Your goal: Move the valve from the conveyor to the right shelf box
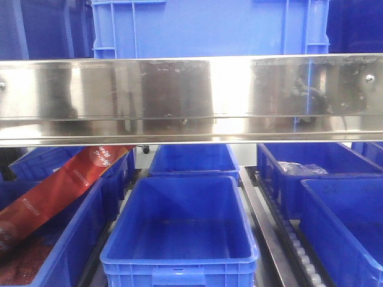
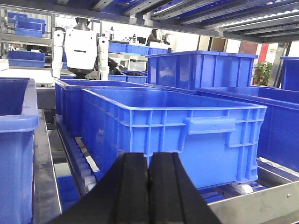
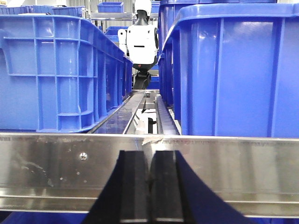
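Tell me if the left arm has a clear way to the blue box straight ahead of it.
Probably yes. In the left wrist view the left gripper, jaws shut, faces the blue box with nothing between them; only the shelf's metal rail lies low in front. The box's open top looks unobstructed.

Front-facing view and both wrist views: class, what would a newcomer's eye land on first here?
Blue plastic bins fill the shelf, one empty bin at centre front under a shiny steel rail. A red packet leans in the bin at left. A white humanoid robot stands beyond the crates, and each wrist view shows a shut black gripper.
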Available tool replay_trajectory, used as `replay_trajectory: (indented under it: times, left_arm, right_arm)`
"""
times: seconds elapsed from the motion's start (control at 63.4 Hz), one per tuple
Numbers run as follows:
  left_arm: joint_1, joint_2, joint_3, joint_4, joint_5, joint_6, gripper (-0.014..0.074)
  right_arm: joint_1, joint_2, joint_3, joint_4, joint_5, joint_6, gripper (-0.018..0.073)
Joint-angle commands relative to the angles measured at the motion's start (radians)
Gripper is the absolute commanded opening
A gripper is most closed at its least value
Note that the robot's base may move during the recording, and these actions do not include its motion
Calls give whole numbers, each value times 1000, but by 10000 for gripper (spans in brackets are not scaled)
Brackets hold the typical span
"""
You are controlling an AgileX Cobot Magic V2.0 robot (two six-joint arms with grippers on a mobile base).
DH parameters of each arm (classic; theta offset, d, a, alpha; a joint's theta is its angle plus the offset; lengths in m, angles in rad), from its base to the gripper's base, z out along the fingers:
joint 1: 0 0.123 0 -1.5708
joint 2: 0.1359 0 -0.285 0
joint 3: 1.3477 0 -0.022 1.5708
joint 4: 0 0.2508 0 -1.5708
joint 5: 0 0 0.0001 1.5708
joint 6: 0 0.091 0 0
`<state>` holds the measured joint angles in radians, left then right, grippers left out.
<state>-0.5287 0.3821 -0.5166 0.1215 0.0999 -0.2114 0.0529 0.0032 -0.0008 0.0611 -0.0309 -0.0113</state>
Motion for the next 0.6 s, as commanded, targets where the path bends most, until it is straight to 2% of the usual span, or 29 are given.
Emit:
replay_trajectory:
  times: [0.0, 0.095, 0.331, 0.41, 0.489, 0.584]
  left_arm:
    - [-1, -15, 2, 5, 4, 1, -111]
    - [42, -22, 22, 7, 76, 1, -111]
    - [307, -177, 221, -15, 88, 1, -111]
    - [374, -235, 290, -18, 86, 1, -111]
    - [412, -303, 362, -32, 85, 1, -111]
    - [427, -377, 435, -48, 71, 1, -111]
  right_arm:
    - [-4, -3, 1, -10, -24, -4, -163]
    - [-4, -3, 1, -10, -24, -4, -163]
    - [-4, -3, 1, -10, -24, -4, -163]
    - [-4, -3, 1, -10, -24, -4, -163]
    - [-4, -3, 1, -10, -24, -4, -163]
    - [-4, -3, 1, -10, -24, -4, -163]
